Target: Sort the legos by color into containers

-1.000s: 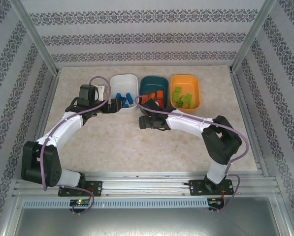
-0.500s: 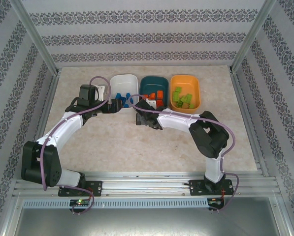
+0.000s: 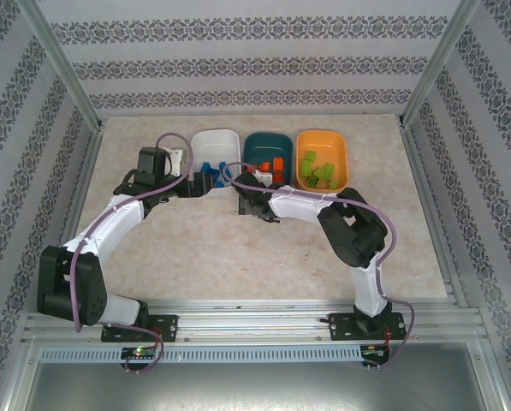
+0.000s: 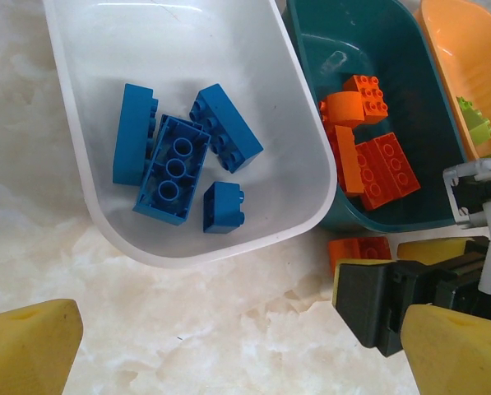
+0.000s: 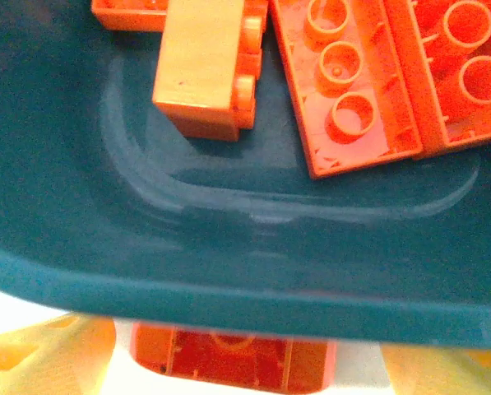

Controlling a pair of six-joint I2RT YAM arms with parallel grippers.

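Several blue legos lie in the white container. The dark teal container holds several orange-red legos. Green legos lie in the light orange container. One orange-red lego lies on the table just in front of the teal rim. My right gripper is open around it, with a gap at each yellow pad. My left gripper hangs open over bare table in front of the white container, with nothing between its fingers.
The three containers stand side by side at the back of the marble-look table. One black finger of the right gripper stands close to my left gripper's right pad. Patterned walls and metal posts enclose the table.
The right arm has drawn in to the left, bringing its gripper closer to the teal container's near rim, around the loose orange-red lego. The left arm has not moved.
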